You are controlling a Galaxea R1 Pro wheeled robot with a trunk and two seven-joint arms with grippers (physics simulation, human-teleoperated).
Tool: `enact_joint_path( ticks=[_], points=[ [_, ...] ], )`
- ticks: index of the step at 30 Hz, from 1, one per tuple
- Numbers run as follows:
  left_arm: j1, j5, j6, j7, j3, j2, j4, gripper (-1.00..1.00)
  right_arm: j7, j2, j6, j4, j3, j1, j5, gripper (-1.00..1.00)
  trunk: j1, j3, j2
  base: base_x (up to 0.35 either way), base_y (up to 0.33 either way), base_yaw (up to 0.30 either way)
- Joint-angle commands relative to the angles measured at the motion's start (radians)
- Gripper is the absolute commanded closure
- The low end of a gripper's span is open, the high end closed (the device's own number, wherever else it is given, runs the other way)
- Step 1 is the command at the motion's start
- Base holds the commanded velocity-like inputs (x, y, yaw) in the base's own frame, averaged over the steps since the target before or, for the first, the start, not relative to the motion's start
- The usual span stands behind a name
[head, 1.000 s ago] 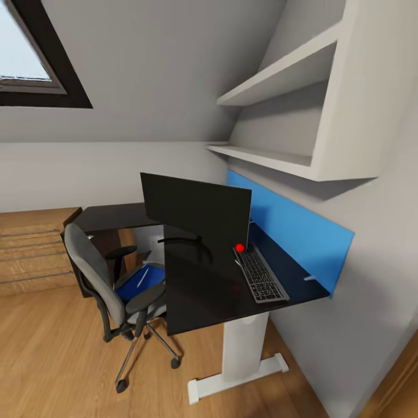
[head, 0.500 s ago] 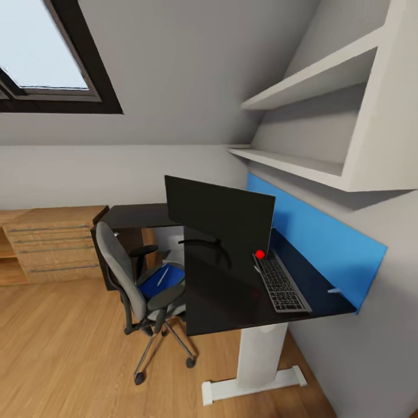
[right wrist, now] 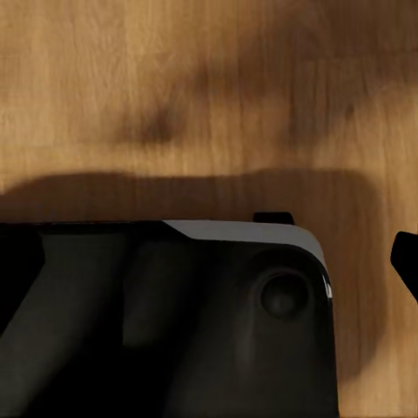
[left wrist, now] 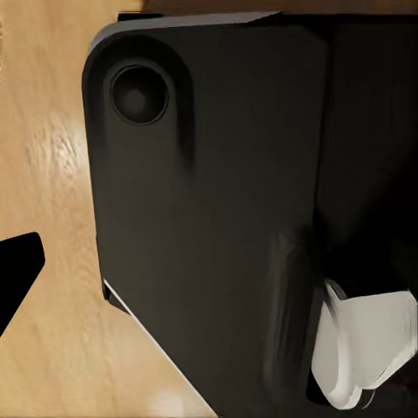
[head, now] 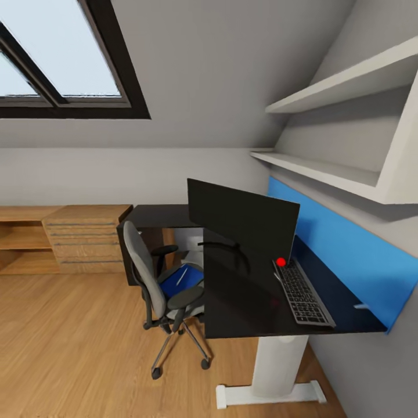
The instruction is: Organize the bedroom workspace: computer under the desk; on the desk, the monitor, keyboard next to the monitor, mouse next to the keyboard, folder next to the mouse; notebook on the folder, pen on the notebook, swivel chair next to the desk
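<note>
Both wrist cameras looked down past dark robot body panels [left wrist: 218, 218] onto the wood floor [right wrist: 174, 87]. A black tip [left wrist: 17, 266] showed at the edge of the left wrist view and another [right wrist: 407, 261] at the edge of the right wrist view; I could not tell whether either gripper was spread or closed.

From the head camera: the desk [head: 244, 302] stood along the right-hand wall, black top, white pedestal leg [head: 277, 366], blue back panel [head: 354, 255]. The monitor [head: 244, 223] stood upright on the desk, its ring base [head: 223, 252] on the black top. The keyboard [head: 303, 293] lay flat on the desk, on the blue-panel side of the monitor. A small red ball [head: 281, 262] sat at the far end of the keyboard, touching or just beside it.

The swivel chair [head: 159, 284] stood on the floor close against the open side of the desk, back turned away from it. A blue folder [head: 180, 281] lay on its seat, with a thin white pen [head: 182, 275] on top.

A light-wood drawer chest [head: 87, 238] stood against the far wall, a dark unit [head: 148, 223] between it and the desk. Two white shelves [head: 337, 133] hung above the desk. A skylight [head: 58, 58] sat in the sloped ceiling.
</note>
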Motion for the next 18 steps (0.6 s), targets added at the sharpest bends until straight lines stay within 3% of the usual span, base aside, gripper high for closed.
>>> enact_joint_path(
  ticks=[1, 5, 6, 10, 11, 13, 15, 16, 18],
  points=[
    [0.000, 0.000, 0.000, -0.001, 0.001, -0.001, -0.017, -1.00, 0.000, 0.004, -0.005, -0.003, -0.001, -0.001, -0.001, -1.00, -0.004, 0.003, 0.006, 0.000, 0.000, 0.238],
    [0.000, 0.000, -0.007, -0.003, 0.000, -0.002, -0.095, -1.00, -0.001, 0.010, -0.005, -0.052, -0.002, -0.001, -0.001, -1.00, -0.019, 0.016, 0.034, 0.000, 0.000, 0.232],
    [0.000, 0.000, -0.055, -0.003, -0.001, -0.002, -0.172, -1.00, 0.000, 0.008, -0.004, -0.084, -0.003, -0.001, -0.001, -1.00, -0.023, 0.018, 0.041, 0.000, 0.000, 0.160],
    [0.000, 0.007, -0.115, 0.002, 0.000, -0.001, -0.229, -1.00, 0.000, -0.001, -0.005, -0.115, -0.003, -0.001, 0.000, -1.00, -0.038, 0.027, 0.069, 0.000, 0.000, 0.143],
    [0.000, 0.051, -0.171, 0.007, 0.005, -0.001, -0.258, -1.00, 0.000, -0.012, -0.005, -0.159, -0.005, -0.002, 0.000, -1.00, -0.042, 0.028, 0.076, 0.000, 0.000, 0.120],
    [0.000, 0.111, -0.191, 0.006, 0.013, 0.000, -0.246, -1.00, 0.001, -0.017, -0.005, -0.175, -0.005, -0.002, -0.001, -1.00, -0.050, 0.032, 0.090, 0.000, 0.000, 0.113],
    [0.000, 0.139, -0.197, 0.006, 0.015, 0.003, -0.237, -1.00, 0.001, -0.019, -0.005, -0.180, -0.005, -0.002, -0.001, -1.00, -0.058, 0.036, 0.104, 0.000, 0.000, 0.109],
    [0.000, 0.178, -0.225, 0.006, 0.017, 0.016, -0.228, -1.00, 0.001, -0.020, -0.007, -0.193, -0.005, -0.002, 0.000, -1.00, -0.058, 0.035, 0.104, 0.000, 0.000, 0.108],
    [0.000, 0.196, -0.320, 0.006, 0.017, 0.043, -0.222, -1.00, 0.001, -0.021, -0.021, -0.225, -0.005, -0.002, -0.001, -1.00, -0.058, 0.032, 0.104, 0.000, 0.000, 0.128]
  ],
)
